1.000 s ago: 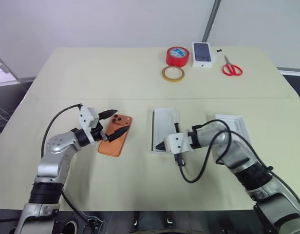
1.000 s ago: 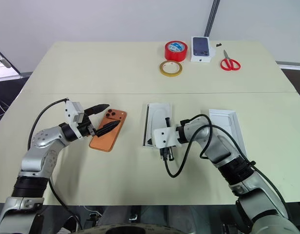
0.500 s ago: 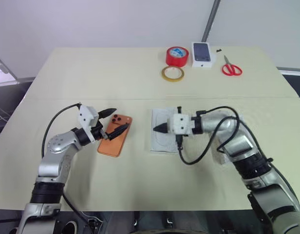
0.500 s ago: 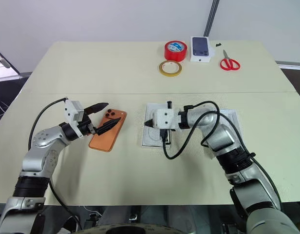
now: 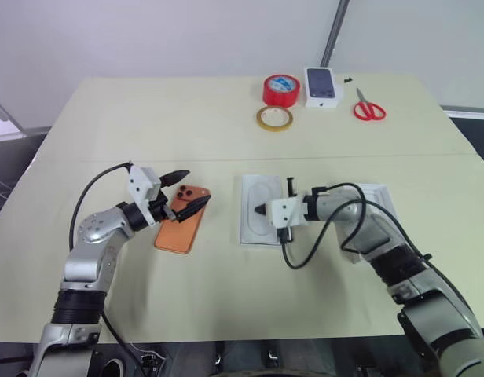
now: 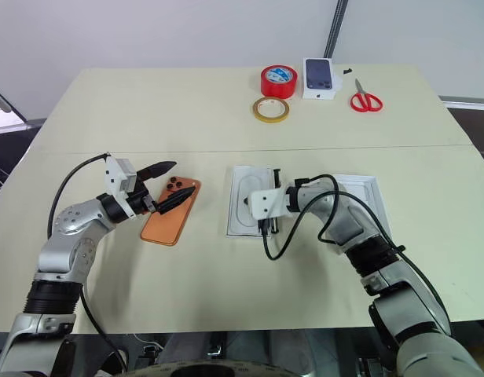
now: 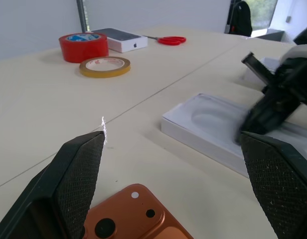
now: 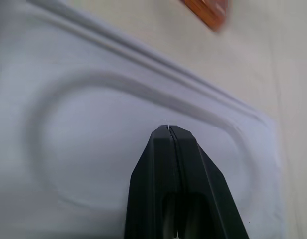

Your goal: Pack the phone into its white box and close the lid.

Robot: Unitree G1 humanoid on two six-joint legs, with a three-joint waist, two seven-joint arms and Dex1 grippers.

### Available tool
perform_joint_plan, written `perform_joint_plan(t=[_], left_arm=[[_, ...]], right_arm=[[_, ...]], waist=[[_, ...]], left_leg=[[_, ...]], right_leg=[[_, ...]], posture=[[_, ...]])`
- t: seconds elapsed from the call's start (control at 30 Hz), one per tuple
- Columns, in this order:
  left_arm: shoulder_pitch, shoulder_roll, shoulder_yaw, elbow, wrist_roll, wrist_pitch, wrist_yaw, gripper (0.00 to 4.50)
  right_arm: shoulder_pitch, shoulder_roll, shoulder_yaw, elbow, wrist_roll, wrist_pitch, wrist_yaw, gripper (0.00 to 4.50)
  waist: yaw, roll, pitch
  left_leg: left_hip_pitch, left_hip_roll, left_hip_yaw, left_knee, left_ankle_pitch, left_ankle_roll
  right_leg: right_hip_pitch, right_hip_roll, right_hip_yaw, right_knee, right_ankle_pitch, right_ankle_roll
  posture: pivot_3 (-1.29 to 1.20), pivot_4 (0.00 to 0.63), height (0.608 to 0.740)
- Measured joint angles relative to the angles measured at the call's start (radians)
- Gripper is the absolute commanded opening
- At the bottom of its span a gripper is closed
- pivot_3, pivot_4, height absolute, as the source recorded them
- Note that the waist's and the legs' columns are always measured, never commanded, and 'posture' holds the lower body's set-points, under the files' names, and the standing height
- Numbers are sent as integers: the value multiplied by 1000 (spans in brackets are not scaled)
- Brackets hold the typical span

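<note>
Spanning a beige table (image 5: 226, 118) before seemingly plain wall: left jaws wide, right closed, both empty.

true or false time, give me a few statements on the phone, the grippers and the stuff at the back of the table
1. The phone lies back up on the table. True.
2. The left gripper is shut on the phone. False: its fingers stand open above the phone's camera end.
3. The right gripper is shut, over the white insert. True.
4. The phone is already in the white box. False: it lies on the table, left of the insert.
5. The scissors lie between the two tape rolls. False: they lie right of the small box; the red tape and yellow tape are to its left.
</note>
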Motion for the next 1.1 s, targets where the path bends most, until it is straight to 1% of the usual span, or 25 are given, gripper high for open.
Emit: perform_joint_plan(t=[0.17, 0.3, 0.47, 0.67, 0.8, 0.93, 1.0, 1.1], left_arm=[[0, 0, 0, 0, 9, -2, 2, 4494], [0, -1, 0, 1, 11, -8, 8, 4494], [0, -3, 0, 4, 22, -22, 19, 4494], [-1, -11, -1, 10, 31, -22, 24, 4494], [-2, -11, -1, 19, 31, -21, 27, 4494], [-2, 1, 0, 27, 31, 10, 32, 4494], [-3, 28, 1, 37, 31, 35, 30, 4494], [-4, 94, 5, 64, 32, 96, 21, 4494]], right_arm=[[29, 3, 6, -56, 51, 45, 73, 10], [35, -3, 6, -70, 61, 50, 98, 10], [32, -1, -6, -61, 65, 43, 71, 10], [-36, 33, -41, -30, 92, 53, 37, 10], [-76, 32, -42, 69, 16, 3, -43, 10], [-84, 43, -30, 146, -59, -15, -113, 10], [-82, 45, -5, 161, -93, -36, -135, 10], [-82, 53, -5, 161, -108, -41, -154, 10]], waist=[[0, 0, 0], [1, 0, 0], [0, 0, 0], [0, 0, 0], [2, 0, 0], [0, 0, 0], [-5, 0, 0], [-8, 0, 0]], left_leg=[[0, 0, 0, 1, 0, 0], [0, 0, 0, 1, 0, 0], [0, 0, 0, 1, 0, 0], [0, 0, 0, 1, 0, 0], [0, 0, 0, 1, 1, -1], [0, 0, 0, 1, 1, -2], [0, 0, 0, 1, 1, -1], [0, 0, 0, 1, 1, -1]], right_leg=[[0, 0, 0, 1, 0, 0], [0, 0, 0, 1, 0, 0], [0, 0, 0, 1, 0, 0], [0, 0, 0, 1, 0, 0], [0, 0, 0, 1, 0, 0], [-1, 0, 0, 1, 0, 0], [-2, 0, 0, 3, 0, 0], [-3, 0, 0, 6, 0, 0]], posture=[[0, 150, 740], [0, 150, 740], [0, 150, 740], [0, 150, 740], [0, 150, 740], [0, 150, 740], [0, 150, 740], [0, 150, 740]])
